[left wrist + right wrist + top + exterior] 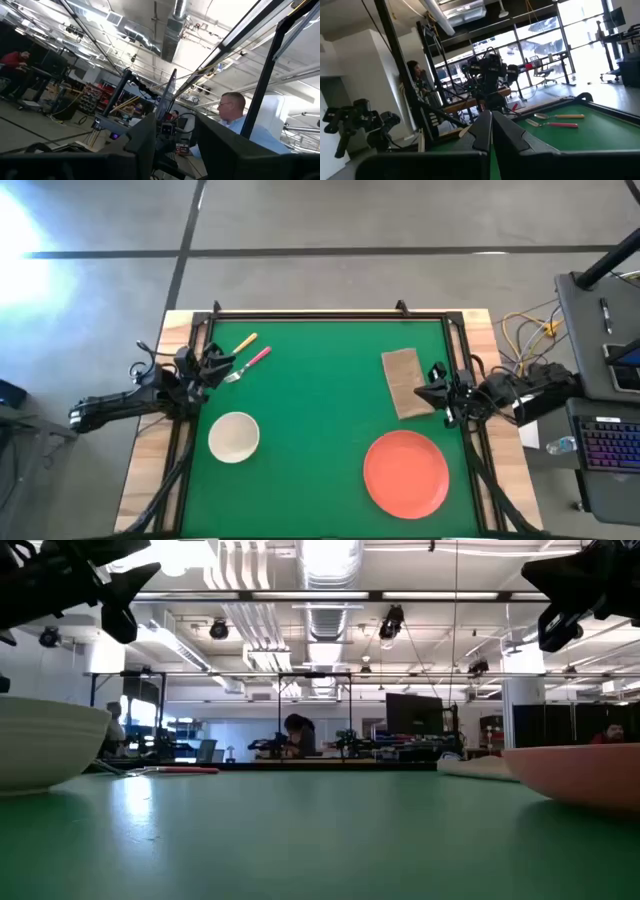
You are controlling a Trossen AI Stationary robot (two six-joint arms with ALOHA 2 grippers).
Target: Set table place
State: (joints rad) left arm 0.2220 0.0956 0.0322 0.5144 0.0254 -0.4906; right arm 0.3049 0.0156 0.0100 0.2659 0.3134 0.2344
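Well apart, bowl (234,436), plate (405,472); napkin (405,381) just behind plate

A lit keyboard (610,448) and a tangle of yellow cables (530,335) lie right of the worktop; a person in a light-blue shirt (239,126) sits in the room beyond.

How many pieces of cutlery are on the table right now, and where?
2, both near the far-left corner of the table: the yellow-orange-handled spoon and, just beside it, the pink-handled fork, close to the left gripper. None appears hidden.
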